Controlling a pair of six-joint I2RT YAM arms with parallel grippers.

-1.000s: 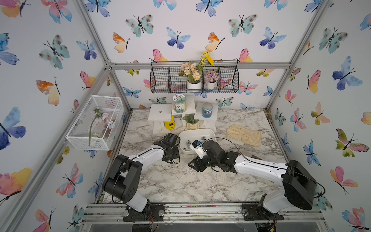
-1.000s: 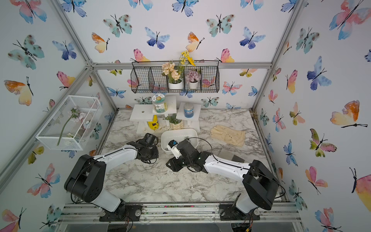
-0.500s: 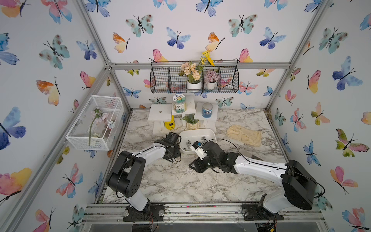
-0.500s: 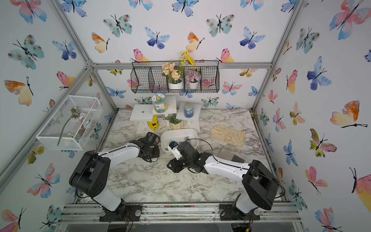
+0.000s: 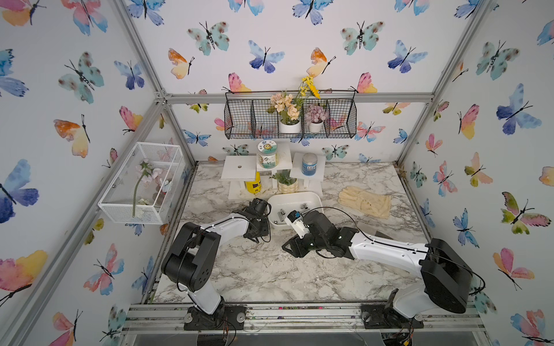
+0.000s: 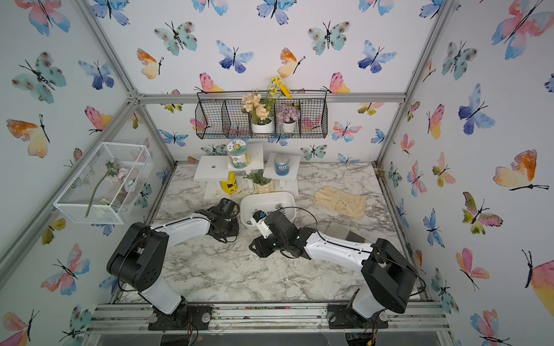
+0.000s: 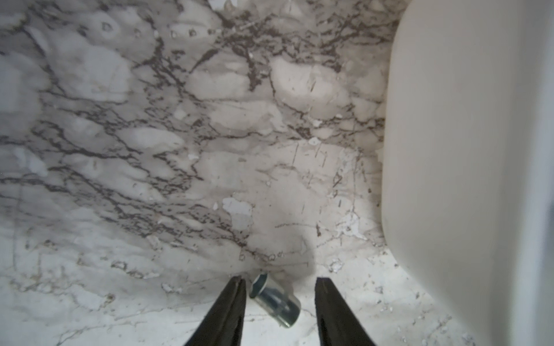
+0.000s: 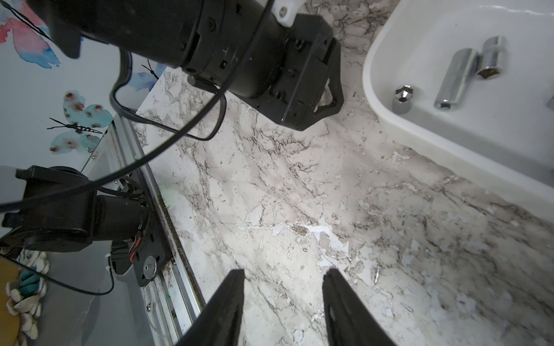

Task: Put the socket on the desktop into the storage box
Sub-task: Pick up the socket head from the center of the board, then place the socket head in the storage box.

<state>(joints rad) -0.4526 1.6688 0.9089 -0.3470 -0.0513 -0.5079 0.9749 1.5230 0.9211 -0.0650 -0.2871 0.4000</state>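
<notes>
Left wrist view: centre the spread black left gripper (image 7: 278, 281) on the small chrome cylindrical socket (image 7: 274, 299) lying askew, then squeeze slowly.

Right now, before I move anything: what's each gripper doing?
Left gripper: open, socket lying between its jaws, not gripped.
Right gripper: open, empty.

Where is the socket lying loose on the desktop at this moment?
In the left wrist view, the socket lies on the desktop between the open fingers of the left pincer, beside the storage box.

One storage box (image 5: 295, 197), two hands (image 7: 279, 280) (image 8: 283, 270)
</notes>
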